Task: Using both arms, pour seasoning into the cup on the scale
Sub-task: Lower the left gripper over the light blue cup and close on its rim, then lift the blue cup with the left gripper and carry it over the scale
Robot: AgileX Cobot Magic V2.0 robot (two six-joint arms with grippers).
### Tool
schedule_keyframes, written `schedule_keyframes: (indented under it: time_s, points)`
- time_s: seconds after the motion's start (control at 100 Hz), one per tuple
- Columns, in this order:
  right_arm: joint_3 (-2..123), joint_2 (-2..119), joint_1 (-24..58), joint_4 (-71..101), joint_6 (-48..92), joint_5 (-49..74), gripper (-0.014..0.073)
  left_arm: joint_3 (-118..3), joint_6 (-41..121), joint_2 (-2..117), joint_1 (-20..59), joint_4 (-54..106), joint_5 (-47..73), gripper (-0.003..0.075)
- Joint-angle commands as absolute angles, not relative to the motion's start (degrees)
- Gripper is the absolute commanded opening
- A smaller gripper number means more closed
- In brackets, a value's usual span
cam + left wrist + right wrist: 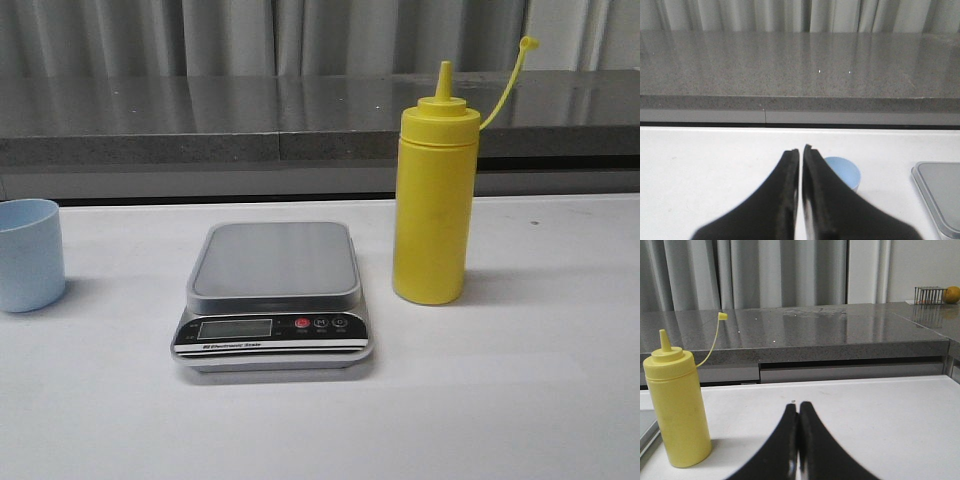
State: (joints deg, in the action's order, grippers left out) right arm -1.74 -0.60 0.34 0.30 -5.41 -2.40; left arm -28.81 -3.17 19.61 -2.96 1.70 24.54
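The yellow seasoning bottle (435, 200) stands upright on the white table, right of the scale (274, 290), its cap strap hanging open. The scale's platform is bare. The pale blue cup (28, 254) stands at the far left edge of the front view. Neither gripper shows in the front view. In the left wrist view my left gripper (800, 150) is shut and empty, with the cup (844, 171) just beyond it and the scale's corner (940, 192) to one side. In the right wrist view my right gripper (799, 406) is shut and empty, apart from the bottle (679, 412).
A grey stone counter (300, 115) runs along the back of the table, with pale curtains behind. A small wire rack (929, 295) and a yellow fruit (952, 294) sit on the counter far off in the right wrist view.
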Motion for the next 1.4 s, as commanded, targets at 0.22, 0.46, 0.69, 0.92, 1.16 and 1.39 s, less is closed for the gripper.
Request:
schedule_keyframes:
  time_s: [0.22, 0.46, 0.69, 0.92, 1.16, 1.39]
  points:
    - [-1.53, -1.45, 0.0, 0.31, -5.41, -7.05, -0.0067, -39.13, -3.25, 35.4, -3.2, 1.71, 22.64, 0.0077]
    - [-1.53, -1.45, 0.0, 0.31, -5.41, -7.05, -0.0067, -43.13, -3.14, 47.11, -3.2, 1.91, 22.77, 0.0463]
    - [-1.53, -1.45, 0.0, 0.31, -5.41, -7.05, -0.0067, -49.88, -3.14, 60.36, -3.2, 2.07, 24.06, 0.0503]
    - [-1.53, -1.45, 0.0, 0.31, -5.41, -7.05, -0.0067, -62.16, -3.14, 75.4, -3.2, 2.44, 35.57, 0.0503]
    - [-1.53, -1.45, 0.0, 0.31, -5.41, -7.05, -0.0067, -73.67, -3.14, 88.97, -3.2, 7.48, 46.92, 0.0503]
    - [-1.53, -1.45, 0.0, 0.31, -5.41, -7.05, -0.0067, -78.41, -3.14, 97.53, -3.2, 7.72, 48.59, 0.0503]
